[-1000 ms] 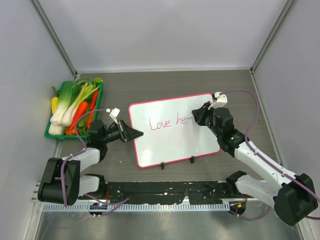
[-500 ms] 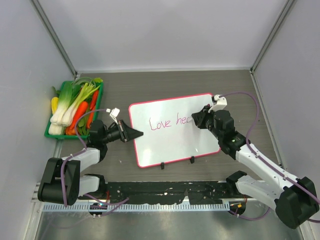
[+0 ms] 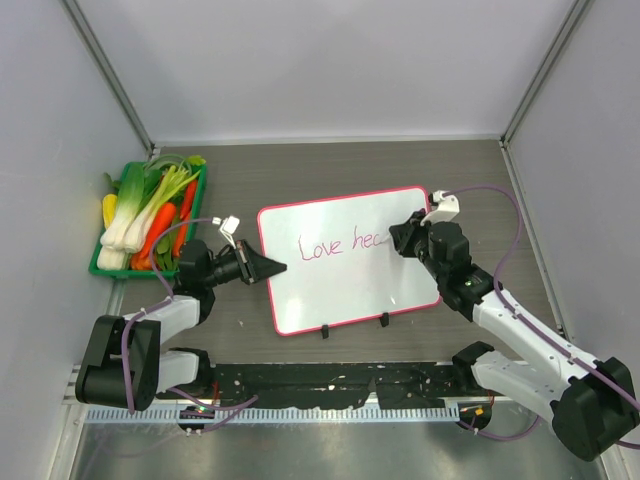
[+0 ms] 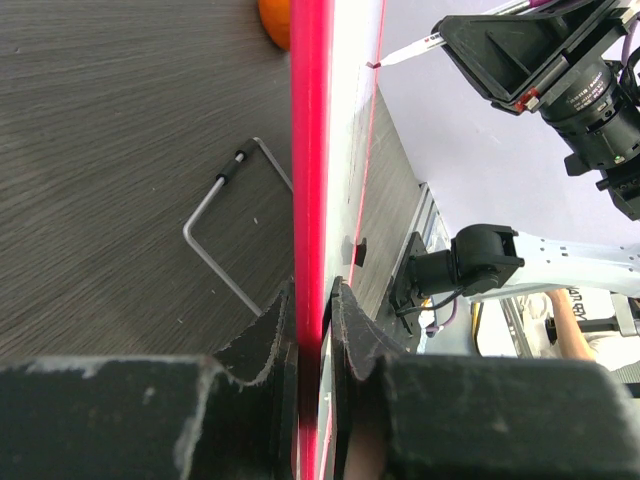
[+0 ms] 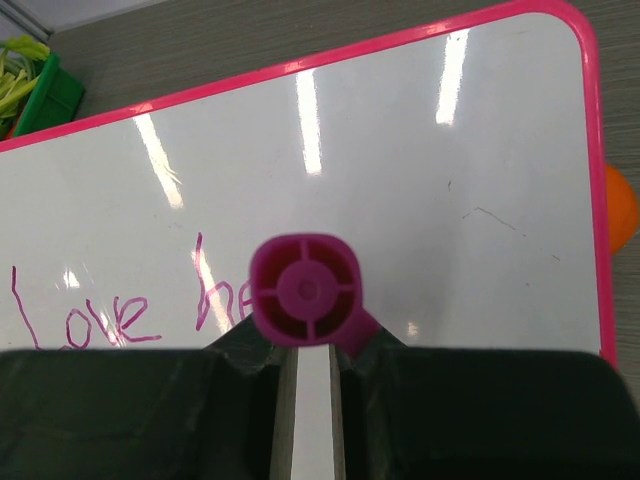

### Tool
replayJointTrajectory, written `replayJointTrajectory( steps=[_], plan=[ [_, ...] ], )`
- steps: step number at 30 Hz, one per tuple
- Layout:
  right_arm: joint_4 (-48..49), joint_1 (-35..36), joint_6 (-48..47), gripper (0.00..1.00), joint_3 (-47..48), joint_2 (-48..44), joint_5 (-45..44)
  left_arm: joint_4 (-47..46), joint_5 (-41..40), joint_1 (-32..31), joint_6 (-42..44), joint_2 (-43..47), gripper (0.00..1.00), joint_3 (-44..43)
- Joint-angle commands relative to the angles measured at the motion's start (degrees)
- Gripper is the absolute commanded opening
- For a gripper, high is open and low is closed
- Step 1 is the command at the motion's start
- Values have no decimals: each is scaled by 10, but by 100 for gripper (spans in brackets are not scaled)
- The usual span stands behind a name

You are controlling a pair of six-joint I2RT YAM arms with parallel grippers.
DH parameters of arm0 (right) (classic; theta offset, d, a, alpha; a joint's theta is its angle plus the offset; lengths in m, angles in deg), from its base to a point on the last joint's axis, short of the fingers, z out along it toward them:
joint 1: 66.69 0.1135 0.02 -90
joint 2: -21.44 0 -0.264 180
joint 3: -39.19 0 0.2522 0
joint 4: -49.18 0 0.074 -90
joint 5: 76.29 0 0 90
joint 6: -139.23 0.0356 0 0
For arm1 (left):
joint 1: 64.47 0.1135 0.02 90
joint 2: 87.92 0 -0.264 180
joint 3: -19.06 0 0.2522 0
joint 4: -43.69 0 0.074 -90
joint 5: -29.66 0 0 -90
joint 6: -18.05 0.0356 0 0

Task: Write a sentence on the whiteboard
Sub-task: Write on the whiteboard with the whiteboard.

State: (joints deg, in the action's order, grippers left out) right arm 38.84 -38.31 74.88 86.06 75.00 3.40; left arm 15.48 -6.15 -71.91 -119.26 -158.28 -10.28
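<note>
Dark grey wood-grain worktop [image 3: 300,165], matte, boxed in by plain pale walls. At the left of the frame sits a green plastic crate [image 3: 97,265] stuffed with vegetables [image 3: 150,210] — leeks, carrots and some yellow bits.

The whiteboard [image 3: 340,290] is in the middle of the worktop, a glossy white rectangle with a thin pink-red frame and rounded corners. Two little black feet stick out of its lower long edge. Ceiling lights streak across the sheen in the right wrist view. Loopy pink handwriting [image 3: 340,243] runs across its upper half, reading something like "Love hec".

The left end effector [image 3: 268,268] is at the board's left edge, and the left wrist view shows its black fingers [image 4: 262,340] pinched on the frame from both sides, the board seen edge-on. A bent metal wire stand [image 4: 215,245] shows on the worktop side of it.

The right end effector [image 3: 400,238] hangs over the upper right part of the board, clamped on a magenta marker [image 5: 305,290] — ribbed round end cap facing the camera. The marker's tip meets the surface just past the last letter. An orange rounded thing [image 5: 622,222] peeks out past the board's right edge.
</note>
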Motion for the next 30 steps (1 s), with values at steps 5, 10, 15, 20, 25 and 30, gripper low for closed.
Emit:
replayJointTrajectory(
  steps=[5, 10, 15, 20, 25, 30],
  plan=[
    [26, -3, -6, 1, 32, 22, -31, 31, -43, -6, 67, -8, 0, -2],
    [34, -3, -6, 1, 42, 33, -33, 32, -43, -6, 67, -8, 0, -2],
    [33, -2, -8, 1, 47, 38, -33, 32, -44, -6, 67, -9, 0, -2],
    [26, -2, -6, 1, 34, 30, -30, 32, -44, -6, 67, -8, 0, -2],
    [12, -3, -5, 1, 15, 21, -21, 31, -43, -6, 67, -8, 0, -2],
    [3, -3, -1, 1, -2, 6, -13, 32, -44, -6, 67, -9, 0, -2]
  ],
)
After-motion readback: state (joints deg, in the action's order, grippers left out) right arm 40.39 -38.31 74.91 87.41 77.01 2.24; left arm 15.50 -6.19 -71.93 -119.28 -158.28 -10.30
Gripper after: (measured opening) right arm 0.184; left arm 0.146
